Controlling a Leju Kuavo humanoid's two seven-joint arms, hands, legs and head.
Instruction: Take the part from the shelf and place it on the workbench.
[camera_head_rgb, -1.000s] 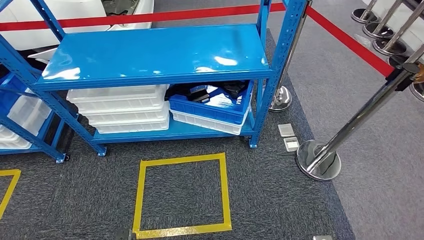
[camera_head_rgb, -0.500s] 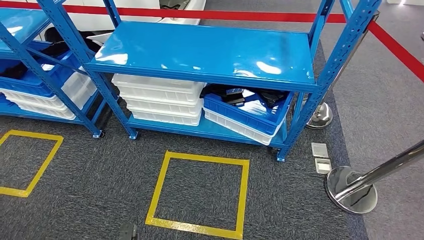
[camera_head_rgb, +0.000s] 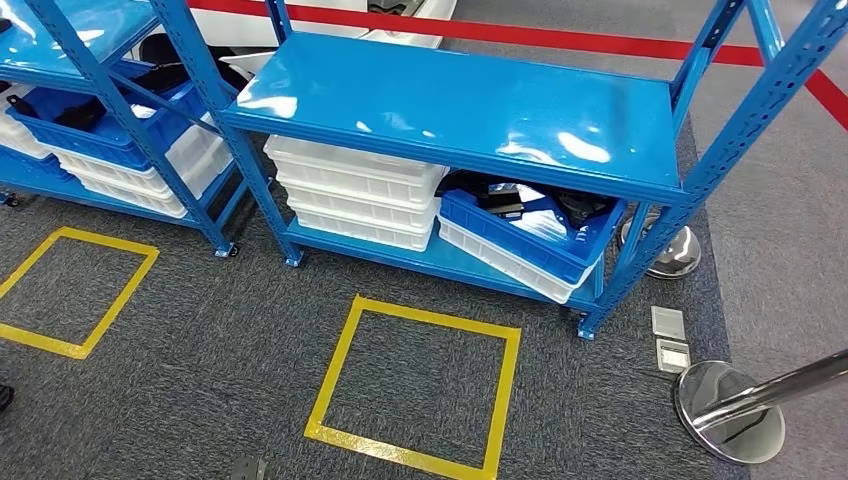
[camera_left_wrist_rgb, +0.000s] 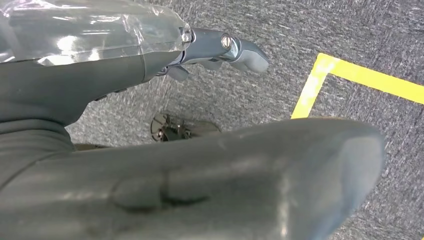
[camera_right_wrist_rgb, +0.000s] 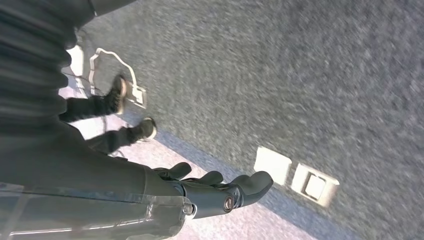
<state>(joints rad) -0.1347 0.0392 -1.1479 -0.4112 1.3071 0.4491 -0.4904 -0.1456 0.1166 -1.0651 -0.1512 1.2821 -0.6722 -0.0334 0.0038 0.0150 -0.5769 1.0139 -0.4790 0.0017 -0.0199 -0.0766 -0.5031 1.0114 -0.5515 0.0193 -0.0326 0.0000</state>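
Note:
The blue shelf (camera_head_rgb: 470, 100) stands ahead in the head view. On its lower level a blue bin (camera_head_rgb: 520, 235) lies tilted on a white tray, with dark parts (camera_head_rgb: 580, 207) in it. My left hand (camera_left_wrist_rgb: 220, 47) hangs over the grey carpet with its fingers apart and nothing in it. My right hand (camera_right_wrist_rgb: 215, 192) also hangs above the carpet, fingers loosely spread, holding nothing.
A stack of white trays (camera_head_rgb: 350, 195) fills the lower level's left half. A second blue shelf (camera_head_rgb: 60, 30) with another blue bin (camera_head_rgb: 90, 135) stands at left. Yellow tape squares (camera_head_rgb: 340, 370) mark the carpet. A chrome post base (camera_head_rgb: 730, 410) and red rope (camera_head_rgb: 560, 38) bound the right. A person's shoes (camera_right_wrist_rgb: 117, 100) stand near.
The camera has swung left: the whole scene slid right, the second shelf at left came into view, and the chrome post moved toward the right edge.

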